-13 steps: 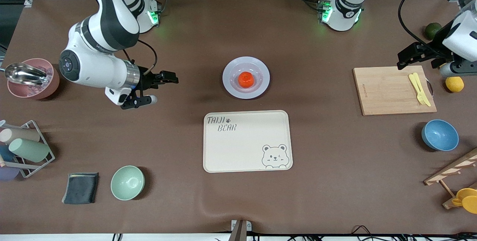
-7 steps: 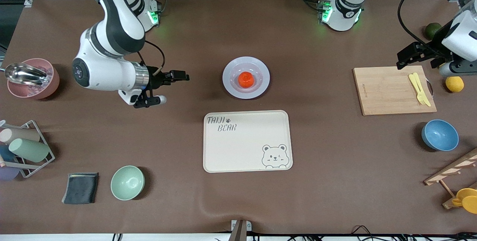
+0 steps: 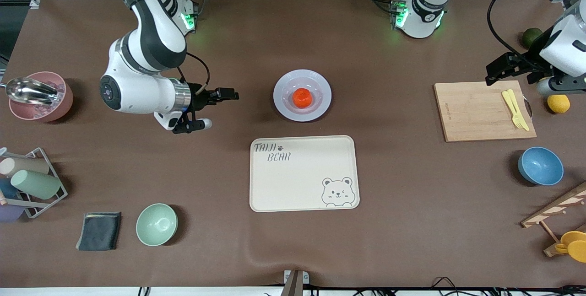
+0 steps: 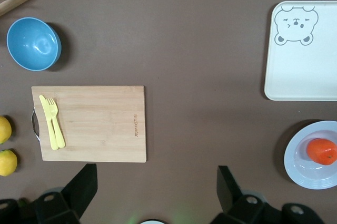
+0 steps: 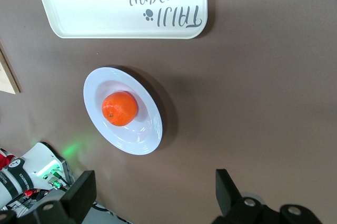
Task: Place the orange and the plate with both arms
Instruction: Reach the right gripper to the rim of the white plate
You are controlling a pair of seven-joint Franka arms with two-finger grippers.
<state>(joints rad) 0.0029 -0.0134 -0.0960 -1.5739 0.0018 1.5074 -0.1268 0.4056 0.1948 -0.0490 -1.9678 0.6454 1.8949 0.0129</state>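
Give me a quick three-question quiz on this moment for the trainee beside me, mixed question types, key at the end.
1. True or false: the orange lies on the bear-print tray.
2. Which gripper is over bare table beside the plate? A) right gripper B) left gripper
3. Fill in: the yellow fork lies on the ______.

Key
1. False: it sits in the plate's sunken centre, and the tray lies nearer the front camera.
2. A. The left gripper is over the edge of the cutting board. Both are open.
3. Cutting board.
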